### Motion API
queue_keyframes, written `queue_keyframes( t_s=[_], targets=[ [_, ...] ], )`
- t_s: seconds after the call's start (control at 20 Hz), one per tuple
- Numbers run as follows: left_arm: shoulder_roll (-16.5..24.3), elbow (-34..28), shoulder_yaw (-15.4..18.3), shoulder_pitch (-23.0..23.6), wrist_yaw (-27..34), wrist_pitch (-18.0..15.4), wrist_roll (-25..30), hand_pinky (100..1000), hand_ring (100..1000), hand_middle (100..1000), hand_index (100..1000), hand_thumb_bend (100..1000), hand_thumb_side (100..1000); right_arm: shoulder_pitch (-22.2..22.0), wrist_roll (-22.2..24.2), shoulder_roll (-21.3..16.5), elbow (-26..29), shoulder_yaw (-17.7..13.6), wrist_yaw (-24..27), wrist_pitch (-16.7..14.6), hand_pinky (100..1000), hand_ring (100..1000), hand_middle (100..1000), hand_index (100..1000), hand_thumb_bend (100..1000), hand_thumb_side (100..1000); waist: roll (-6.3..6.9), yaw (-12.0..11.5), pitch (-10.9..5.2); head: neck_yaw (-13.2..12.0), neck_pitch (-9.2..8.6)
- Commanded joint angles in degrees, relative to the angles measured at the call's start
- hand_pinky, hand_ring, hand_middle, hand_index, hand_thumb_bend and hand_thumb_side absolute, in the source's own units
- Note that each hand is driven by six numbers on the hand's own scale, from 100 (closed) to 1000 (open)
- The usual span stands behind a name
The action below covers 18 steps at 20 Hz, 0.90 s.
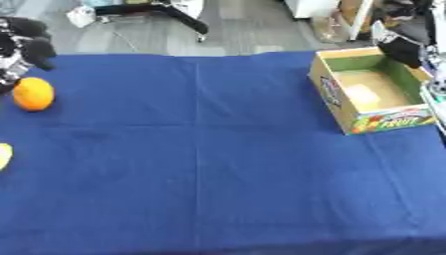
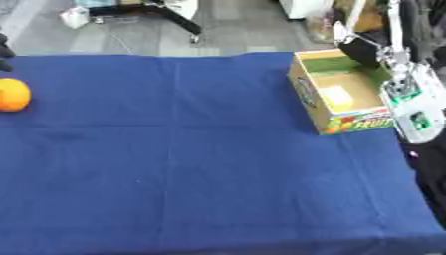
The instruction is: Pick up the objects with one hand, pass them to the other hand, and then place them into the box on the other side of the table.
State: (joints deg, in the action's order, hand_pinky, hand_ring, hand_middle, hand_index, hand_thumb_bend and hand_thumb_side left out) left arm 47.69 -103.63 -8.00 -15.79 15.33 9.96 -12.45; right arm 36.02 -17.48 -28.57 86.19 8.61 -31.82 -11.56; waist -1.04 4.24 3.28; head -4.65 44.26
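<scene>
Across almost the whole view lies a table (image 1: 218, 164) under a dark blue cloth, wrinkled only by faint fold lines, with broad bare cloth through its middle and along the near edge. Toward the far right corner an open cardboard box (image 1: 370, 92) sits at a slight angle, green inside its far wall, with printed fruit pictures on its near side; a pale patch on its floor is hard to make out. Beside the box on the right, the right hand, white and grey with a green part, hangs above the table, partly cut off. At the far left edge the left hand (image 1: 24, 47), black and cut off by the frame, hangs just above and behind an orange (image 1: 33, 93) resting on the cloth; whether its fingers are spread or curled cannot be told. Lower on the left edge, a sliver of something yellow (image 1: 4, 155) peeks into view, mostly cut off. Beyond the table is grey floor with the black legs of a stand (image 1: 174, 12).
</scene>
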Motion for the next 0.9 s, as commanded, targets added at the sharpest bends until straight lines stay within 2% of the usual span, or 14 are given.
queue_keyframes(
  t_s=[0.05,0.45,0.6,0.7,0.9],
  targets=[
    [4.28,2.7,2.08,-1.39,-9.05,2.01,4.84,583,584,588,714,945,513,-0.78,3.59,-1.92,6.94,0.72,0.06,-0.36,852,870,881,956,190,245,0.59,0.09,-0.31,-3.0,-0.14],
    [7.36,10.56,3.93,-4.02,-27.1,4.16,16.98,620,587,593,724,840,457,-5.02,6.28,-2.14,10.87,1.18,1.33,-0.01,853,876,880,963,140,262,0.66,0.38,-0.54,-9.87,-0.14],
    [8.27,13.8,4.3,-5.27,-34.59,4.6,22.09,645,597,604,735,796,442,-5.73,6.09,-1.94,10.69,1.03,1.66,0.21,853,877,879,966,102,272,0.72,0.47,-0.61,-11.53,-0.14],
    [8.87,16.04,4.53,-5.62,-40.28,4.93,26.43,669,606,611,743,713,403,-6.1,5.92,-1.95,10.34,1.09,2.03,0.3,853,878,878,967,100,273,0.77,0.52,-0.61,-12.39,-0.14],
    [8.91,20.11,5.99,-5.19,-48.89,5.23,33.71,680,594,600,741,657,361,-6.6,5.67,-1.96,9.7,1.04,2.36,0.35,853,879,878,968,100,276,0.87,0.51,-0.55,-13.03,-0.14]
  ],
)
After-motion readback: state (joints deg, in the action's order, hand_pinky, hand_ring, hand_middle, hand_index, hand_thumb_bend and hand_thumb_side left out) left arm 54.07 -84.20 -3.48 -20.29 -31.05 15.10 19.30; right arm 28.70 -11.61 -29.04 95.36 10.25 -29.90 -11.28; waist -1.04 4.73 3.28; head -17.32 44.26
